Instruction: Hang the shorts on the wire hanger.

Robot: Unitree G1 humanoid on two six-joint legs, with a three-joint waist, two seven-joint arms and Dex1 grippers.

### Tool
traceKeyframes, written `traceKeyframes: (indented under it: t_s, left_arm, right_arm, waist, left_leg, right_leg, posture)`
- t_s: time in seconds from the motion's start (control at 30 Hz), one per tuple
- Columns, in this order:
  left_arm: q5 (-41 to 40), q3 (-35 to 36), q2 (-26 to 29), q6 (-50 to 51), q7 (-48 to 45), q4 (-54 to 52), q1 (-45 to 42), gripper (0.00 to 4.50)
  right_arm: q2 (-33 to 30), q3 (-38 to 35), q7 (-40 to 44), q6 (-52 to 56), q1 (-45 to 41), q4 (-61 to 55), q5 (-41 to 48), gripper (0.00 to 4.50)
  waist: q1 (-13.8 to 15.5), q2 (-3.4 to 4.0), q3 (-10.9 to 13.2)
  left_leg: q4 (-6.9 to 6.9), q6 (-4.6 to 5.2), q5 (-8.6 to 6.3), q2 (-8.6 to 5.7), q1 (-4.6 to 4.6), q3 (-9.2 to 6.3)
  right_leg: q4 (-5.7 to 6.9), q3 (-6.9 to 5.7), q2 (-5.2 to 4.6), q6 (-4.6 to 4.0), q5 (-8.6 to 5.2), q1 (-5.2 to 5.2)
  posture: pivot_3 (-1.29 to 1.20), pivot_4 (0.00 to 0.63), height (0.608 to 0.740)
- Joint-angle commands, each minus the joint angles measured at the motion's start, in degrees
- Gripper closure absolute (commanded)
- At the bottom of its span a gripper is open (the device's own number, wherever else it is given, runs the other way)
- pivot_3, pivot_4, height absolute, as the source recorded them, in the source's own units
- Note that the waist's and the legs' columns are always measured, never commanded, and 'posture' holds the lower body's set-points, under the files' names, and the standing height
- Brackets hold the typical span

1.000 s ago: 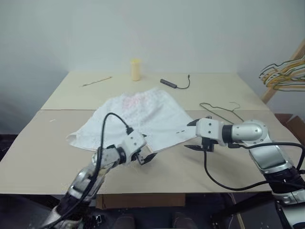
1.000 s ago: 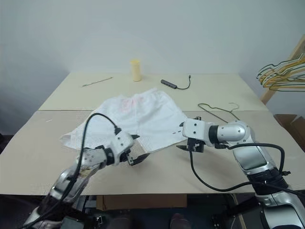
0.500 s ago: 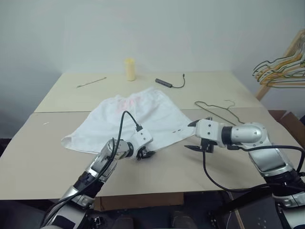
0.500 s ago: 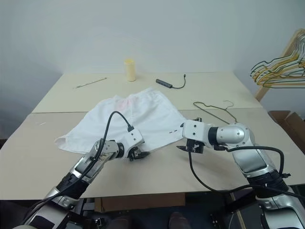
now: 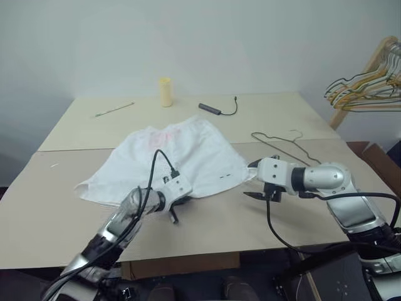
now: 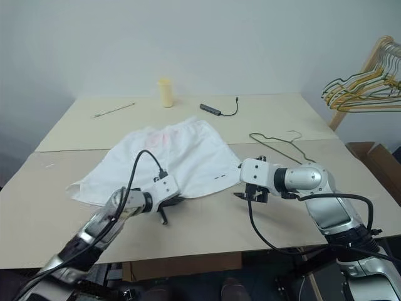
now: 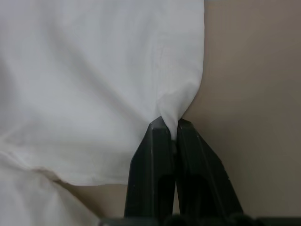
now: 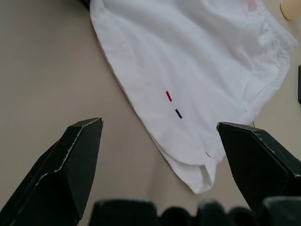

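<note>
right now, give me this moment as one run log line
left gripper: shut on shorts hem | right gripper: open, above shorts corner | hanger: flat on table, untouched | stage: gripping shorts

Soft, even, diffuse light falls on the tabletop (image 5: 263,119), with no glare. Shadows are faint: a thin one hugs the shorts (image 5: 182,157) along their near hem. Head views are slightly soft; the left wrist close-up looks dim and mildly blurred.

- The shorts (image 5: 178,157), white, are spread flat; their near hem is pinched by the left gripper (image 7: 170,126).
- The wire hanger (image 5: 283,143) is laid flat beyond the right gripper (image 5: 255,180).
</note>
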Motion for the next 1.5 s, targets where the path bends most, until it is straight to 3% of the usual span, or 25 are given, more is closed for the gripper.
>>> traceKeyframes:
  t_s: [0.03,0.13,0.27,0.37,0.5,0.6,0.7,0.97,1.07,1.2,1.37,1.5]
  left_arm:
    - [1.07,6.12,10.08,-6.12,-2.83,-4.25,7.81,4.47]
    - [-2.50,15.78,18.55,-14.66,-6.07,-4.99,16.62,4.47]
    - [-4.86,27.33,25.00,-22.85,-7.96,2.36,23.57,4.47]
    - [-1.88,30.04,27.49,-27.94,-5.75,13.01,22.57,4.47]
    - [2.44,28.75,26.55,-31.92,-0.26,23.65,16.32,4.47]
    - [1.80,28.25,24.41,-34.36,0.26,27.22,12.23,3.76]
    - [1.32,27.51,23.31,-36.45,-1.55,26.56,11.44,2.75]
    - [-3.29,33.50,30.54,-35.15,-11.57,19.35,21.14,0.09]
    - [-2.10,37.04,35.32,-32.25,-15.17,17.05,28.58,0.04]
    - [-1.27,42.71,36.37,-29.81,-14.96,14.95,33.90,0.04]
    - [-12.22,58.78,33.29,-23.21,-30.05,0.04,45.68,0.04]
    - [-26.60,60.13,27.16,-16.99,-34.78,-13.12,47.16,0.04]
  right_arm:
    - [-0.54,-1.89,-1.03,0.07,-0.14,-1.56,-0.21,0.00]
    - [-0.42,-1.56,-1.32,-0.32,-0.16,-1.07,-0.32,0.00]
    - [0.53,-0.73,-1.63,-1.20,-1.19,0.33,-0.66,0.00]
    - [1.40,-0.13,-1.64,-2.17,-2.25,1.71,-0.97,0.00]
    - [2.15,0.23,-1.38,-3.25,-3.29,3.16,-1.39,0.00]
    - [2.50,0.38,-1.31,-3.45,-3.75,3.47,-1.53,0.00]
    - [2.51,0.24,-1.22,-3.26,-3.38,2.83,-1.49,0.00]
    - [2.54,0.49,-1.59,-4.46,-3.30,2.89,-2.54,0.00]
    - [4.48,2.32,-2.04,-6.25,-5.20,5.07,-3.97,0.00]
    - [6.73,3.66,-2.52,-8.06,-7.06,8.07,-5.36,0.00]
    - [8.05,4.37,-2.52,-9.48,-7.88,9.62,-5.79,0.00]
    - [8.48,4.13,-2.56,-9.48,-7.58,9.46,-5.79,0.00]
  waist:
    - [-0.52,0.00,0.00]
    - [-0.63,0.03,0.01]
    - [0.15,0.07,0.05]
    - [1.35,0.07,0.06]
    - [2.62,0.08,0.07]
    - [3.44,0.08,0.06]
    - [3.64,0.06,0.05]
    - [2.41,0.01,0.00]
    - [1.40,0.01,0.00]
    - [1.50,0.02,0.02]
    - [1.69,-0.13,-0.04]
    - [2.45,-0.10,-0.03]
  left_leg:
    - [-0.03,0.00,0.00,0.01,0.02,0.01]
    - [-0.05,0.00,0.00,0.08,0.05,0.04]
    - [0.02,0.00,0.01,0.14,0.07,0.11]
    - [0.04,0.02,0.02,0.14,0.05,0.12]
    - [0.02,0.01,0.02,0.13,-0.01,0.12]
    - [0.02,0.01,0.02,0.11,-0.13,0.12]
    - [0.01,-0.03,-0.01,0.12,-0.21,0.12]
    - [0.07,-0.05,0.00,0.14,-0.94,0.13]
    - [0.04,-0.05,-0.01,0.19,-0.94,0.14]
    - [0.07,-0.03,0.02,0.20,-0.88,0.16]
    - [0.08,-0.04,0.03,0.28,-0.95,0.16]
    - [0.08,-0.05,0.03,0.27,-0.96,0.14]
  right_leg:
    - [0.01,0.02,0.00,-0.01,-0.01,-0.01]
    - [0.09,0.02,0.03,-0.03,-0.05,-0.05]
    - [0.14,-0.04,-0.02,0.21,-0.24,-0.11]
    - [0.13,-0.17,-0.06,-0.03,-0.40,-0.10]
    - [0.12,-0.29,-0.09,0.16,-0.29,-0.12]
    - [0.11,-0.34,-0.12,-0.10,-0.09,-0.18]
    - [0.09,-0.39,-0.12,-0.13,-0.08,-0.21]
    - [0.28,-0.38,-0.10,-0.22,-0.02,-1.06]
    - [0.26,-0.40,-0.09,-0.23,-0.04,-1.07]
    - [0.27,-0.43,-0.09,-0.24,-0.03,-1.04]
    - [0.23,-0.56,-0.11,-0.29,-0.05,-1.06]
    - [0.23,-0.62,-0.14,-0.31,-0.07,-1.03]
  posture:
    - [0.03,0.000,0.740]
    - [0.04,0.000,0.740]
    - [0.07,0.000,0.740]
    - [0.08,0.000,0.740]
    - [0.09,0.000,0.740]
    - [0.09,0.000,0.740]
    - [0.08,0.000,0.740]
    - [0.04,0.000,0.740]
    - [0.06,0.000,0.740]
    - [0.09,0.000,0.740]
    - [0.10,0.000,0.740]
    - [0.10,0.000,0.740]
